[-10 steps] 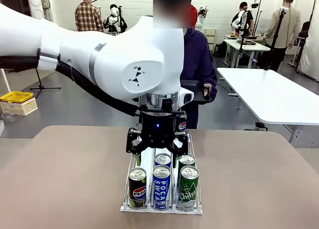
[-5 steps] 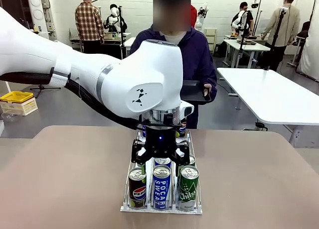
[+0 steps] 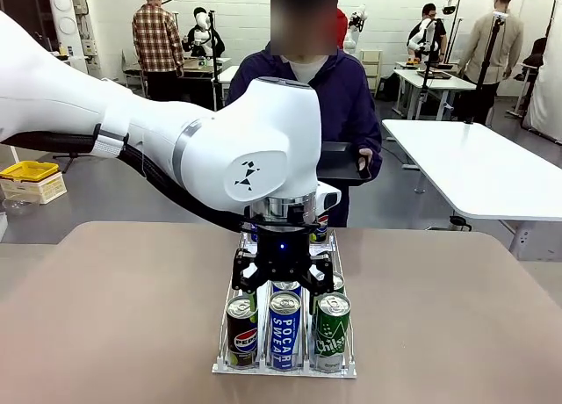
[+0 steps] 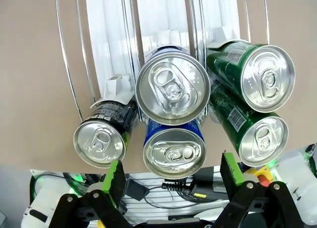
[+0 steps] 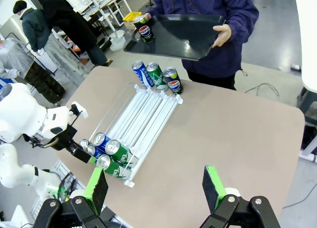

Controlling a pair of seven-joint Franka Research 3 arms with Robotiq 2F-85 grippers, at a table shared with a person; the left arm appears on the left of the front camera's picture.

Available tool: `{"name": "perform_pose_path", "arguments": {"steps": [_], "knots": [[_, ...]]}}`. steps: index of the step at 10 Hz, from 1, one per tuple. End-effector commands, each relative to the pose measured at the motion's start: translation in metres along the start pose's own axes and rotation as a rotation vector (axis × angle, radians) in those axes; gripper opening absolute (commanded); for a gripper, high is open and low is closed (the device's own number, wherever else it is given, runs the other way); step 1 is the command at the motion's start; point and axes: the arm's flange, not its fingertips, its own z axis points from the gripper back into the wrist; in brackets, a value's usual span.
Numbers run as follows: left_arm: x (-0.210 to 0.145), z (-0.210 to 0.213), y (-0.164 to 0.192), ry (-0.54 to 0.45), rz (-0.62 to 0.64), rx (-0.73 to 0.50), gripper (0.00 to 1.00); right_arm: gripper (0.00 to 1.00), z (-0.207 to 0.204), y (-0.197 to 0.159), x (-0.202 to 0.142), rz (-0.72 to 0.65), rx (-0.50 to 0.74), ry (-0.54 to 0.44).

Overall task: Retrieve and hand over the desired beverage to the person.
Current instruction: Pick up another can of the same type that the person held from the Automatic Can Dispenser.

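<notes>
Operator: Where's my left gripper?
Spotter: Your left gripper (image 4: pixel 172 161) hangs over the can rack (image 3: pixel 285 370), jaws spread wide, gripping nothing. Its green pads (image 4: pixel 115 181) flank the middle lane, above the blue cans (image 4: pixel 174 153); you can't tell whether they touch one. From the front, your own black gripper hides the middle of the rack's far half.
Operator: And the right?
Spotter: Your right gripper (image 5: pixel 156 171) sits high over the table (image 5: pixel 223 134), spread open and empty.
Operator: Which drink?
Spotter: You can't tell from here. The front row holds a Pepsi can (image 3: pixel 242 332), a Pocari Sweat can (image 3: pixel 284 328) and a green can (image 3: pixel 333 331), its name running out of sight round the side. The person (image 3: pixel 351 97) stands at the far side holding a black tray (image 5: pixel 176 34) with one small can (image 5: pixel 144 32) on it.
</notes>
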Motion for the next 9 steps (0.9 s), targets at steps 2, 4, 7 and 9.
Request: {"name": "perform_pose_path", "arguments": {"steps": [2,4,7,9], "knots": [[0.0012,-0.0069,0.0004,-0.017,-0.037,-0.019,1.0,1.0,-0.0023,-0.0016,0.0003,0.007,0.035,-0.016],[0.0013,-0.0068,-0.0001,-0.021,-0.039,-0.018,1.0,1.0,-0.0023,-0.0016,0.0003,0.007,0.035,-0.016],[0.0023,-0.0066,0.0003,-0.03,-0.036,-0.008,1.0,1.0,-0.0023,-0.0016,0.0003,0.007,0.035,-0.016],[0.0025,-0.0078,0.0002,-0.036,-0.046,-0.002,0.86,1.0,-0.0023,-0.0016,0.0003,0.007,0.035,-0.016]]}}
